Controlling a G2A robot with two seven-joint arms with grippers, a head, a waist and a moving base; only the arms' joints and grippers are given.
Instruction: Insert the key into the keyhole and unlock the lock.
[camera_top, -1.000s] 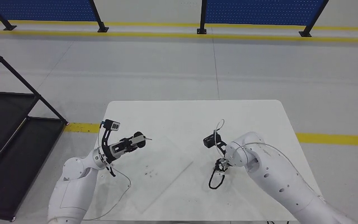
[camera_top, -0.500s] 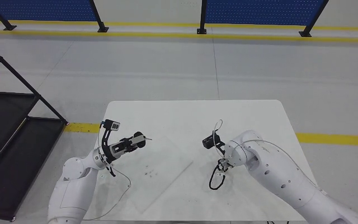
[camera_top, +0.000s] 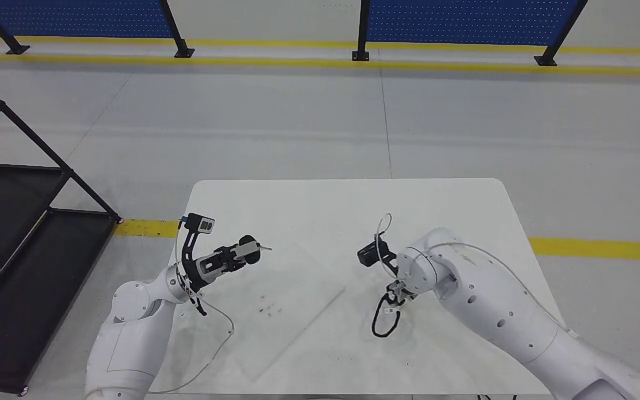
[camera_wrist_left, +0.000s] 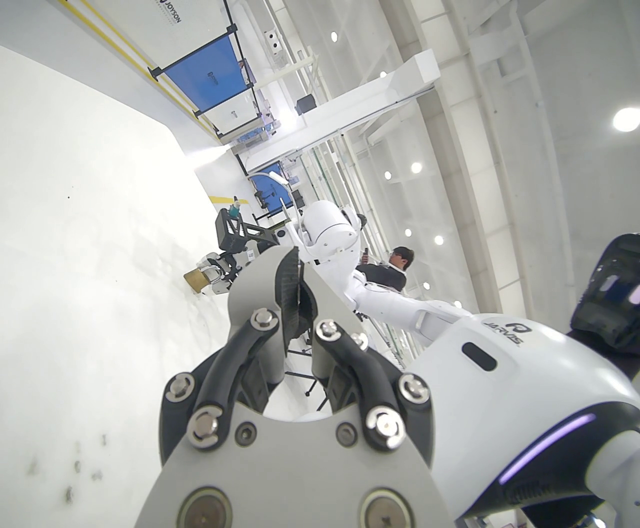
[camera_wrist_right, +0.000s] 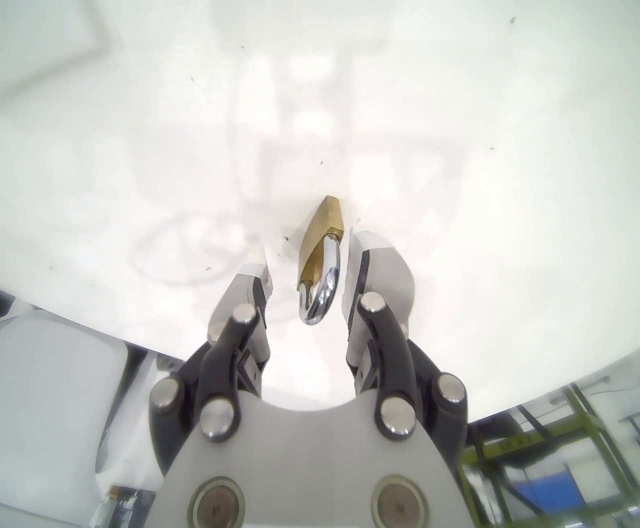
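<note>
Right end effector (camera_wrist_right: 310, 260) is down at the desk (camera_top: 450, 210), right-of-centre, fingers part open and gripping nothing. Lock (camera_wrist_right: 320, 235) sits on the desk in the gap between the two fingers: brass body away from the wrist, silver shackle (camera_wrist_right: 320, 292) pointing back toward it. The shackle is just beside one finger, with a clear gap to the other. Can't tell if there's contact on the near side.

Left end effector (camera_wrist_left: 295, 260) is over the left half of the desk, well apart from the lock and aimed across at the right arm. Its fingers are pressed fully together, pad to pad. From the top a thin pale sliver (camera_top: 263, 244) sticks out past the tips. Can't confirm it's the key.

From the left wrist, the lock (camera_wrist_left: 196, 280) shows far off on the desk with the right end effector (camera_wrist_left: 217, 272) at it.

A black cable loop (camera_top: 382, 318) hangs by the right wrist. There are dark specks (camera_top: 268, 303) on the desk mid-left.
</note>
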